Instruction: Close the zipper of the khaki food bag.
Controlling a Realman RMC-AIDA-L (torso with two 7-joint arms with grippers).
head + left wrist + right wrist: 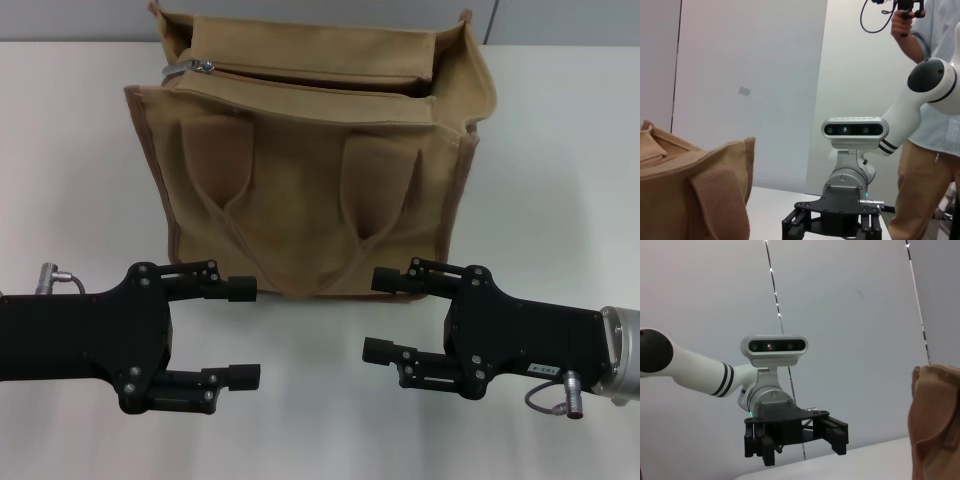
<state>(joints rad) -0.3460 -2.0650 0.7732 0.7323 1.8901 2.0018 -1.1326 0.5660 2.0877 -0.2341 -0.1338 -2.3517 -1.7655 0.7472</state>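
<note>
Your worktop (560, 150) carries the bag (320, 170) standing upright at the far middle, front pockets and handles facing you. Its zipper (310, 78) runs along the top panel and looks still unzipped, with a dark gap showing and the silver pull (203, 67) sitting at the bag's left end. Both arms sit low and near you, right by the bag's near bottom edge: left hand (243, 333) and right hand (385, 314) face each other, both spread and grasping nothing. So you're at the start, nothing engaged. Next, I'd judge, one hand should steady the bag while the other rises to pinch that pull and draw it rightward.
</note>
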